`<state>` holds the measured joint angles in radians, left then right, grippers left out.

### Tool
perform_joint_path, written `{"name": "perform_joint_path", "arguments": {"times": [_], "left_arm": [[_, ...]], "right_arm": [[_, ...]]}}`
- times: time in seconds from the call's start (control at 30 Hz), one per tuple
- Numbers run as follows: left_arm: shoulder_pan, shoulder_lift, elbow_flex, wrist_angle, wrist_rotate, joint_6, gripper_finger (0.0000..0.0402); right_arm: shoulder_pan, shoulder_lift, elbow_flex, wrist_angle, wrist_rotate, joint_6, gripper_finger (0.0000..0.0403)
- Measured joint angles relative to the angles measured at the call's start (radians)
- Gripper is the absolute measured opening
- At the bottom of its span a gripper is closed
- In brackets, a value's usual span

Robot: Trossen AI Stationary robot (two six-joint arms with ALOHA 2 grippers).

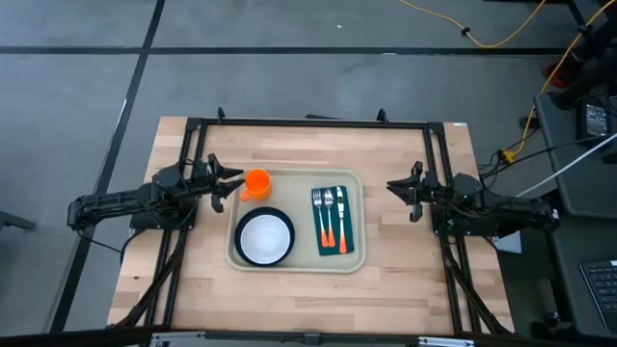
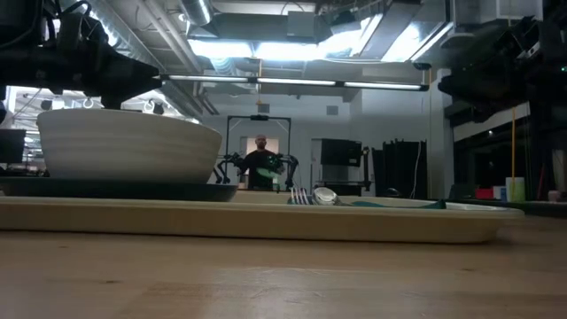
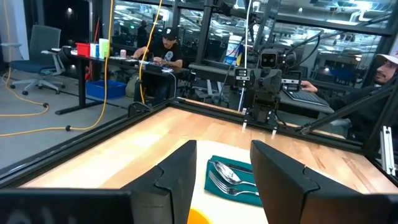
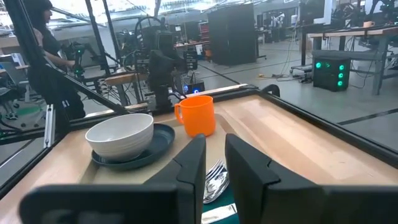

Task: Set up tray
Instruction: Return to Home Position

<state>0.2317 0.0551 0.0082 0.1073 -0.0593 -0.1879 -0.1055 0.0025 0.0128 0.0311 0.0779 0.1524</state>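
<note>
The pale beige tray (image 1: 353, 258) lies in the middle of the wooden table. On it stand an orange cup (image 1: 256, 182) at its far left corner and a white bowl (image 1: 264, 237) on a dark round plate (image 2: 115, 189). A green napkin (image 1: 332, 243) carrying cutlery with orange handles (image 1: 334, 214) lies at its right. My left gripper (image 1: 231, 183) hovers level just left of the cup, open, with nothing between its fingers (image 3: 177, 171). My right gripper (image 1: 393, 186) hovers level off the tray's right rim. Its fingers (image 4: 193, 155) stand a narrow gap apart and hold nothing.
A black metal frame (image 1: 308, 123) runs along the table's far, left and right sides. Bare wood (image 1: 289, 299) lies between the tray and the near edge. Beyond the table, people sit at desks (image 3: 163, 50), and a yellow cable (image 1: 482, 39) lies on the floor.
</note>
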Motion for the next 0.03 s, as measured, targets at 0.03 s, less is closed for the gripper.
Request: {"name": "perform_joint_path", "arguments": {"times": [0.03], "left_arm": [[0.0,0.0,0.0,0.0,0.0,0.0,0.0146]], "right_arm": [[0.0,0.0,0.0,0.0,0.0,0.0,0.0067]]}}
